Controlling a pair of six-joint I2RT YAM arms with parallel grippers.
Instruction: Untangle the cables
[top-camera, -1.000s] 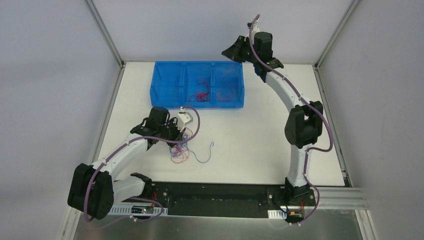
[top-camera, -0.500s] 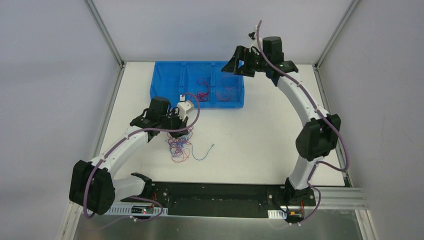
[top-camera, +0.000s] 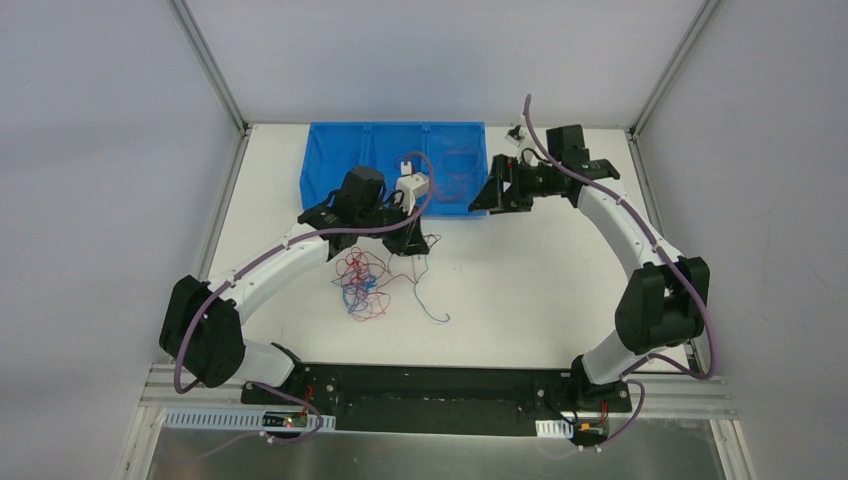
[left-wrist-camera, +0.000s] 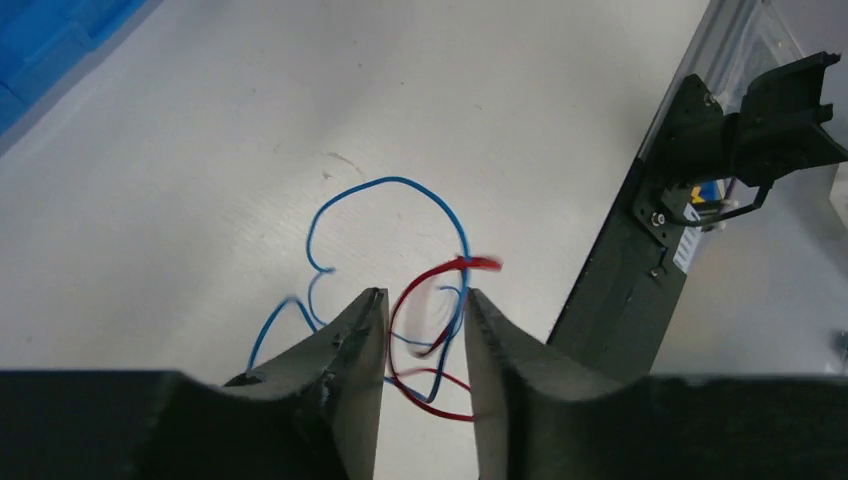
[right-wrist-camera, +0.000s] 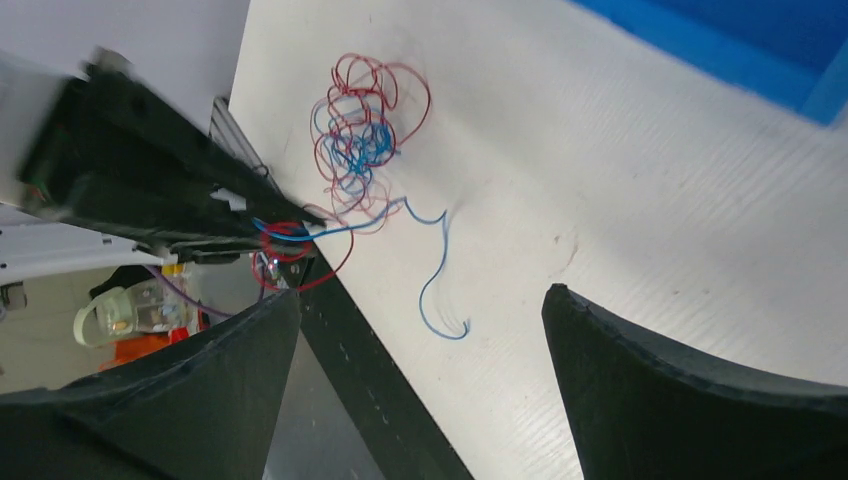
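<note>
Count, one pass.
- counter (top-camera: 560, 290): 1.
- pincers: 2, the left pincer (left-wrist-camera: 425, 300) and the right pincer (right-wrist-camera: 420, 305).
- blue bin (top-camera: 335, 170) at the far edge: 1, with 3 compartments.
- cables (top-camera: 360, 282): 1 tangle of red and blue strands at mid-counter, too fine and knotted to count singly.
- blue strand (right-wrist-camera: 445, 235) trailing free toward the near edge: 1.
- faint red loop (top-camera: 458, 165) in the compartment nearest the far right corner: 1.

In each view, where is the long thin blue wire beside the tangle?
Top external: long thin blue wire, centre, right of the red-and-blue tangle.
Left wrist: the wire, centre, a wide loop.
Right wrist: the wire, centre, curling toward the bottom.
Shared landmark: black base rail.
</note>
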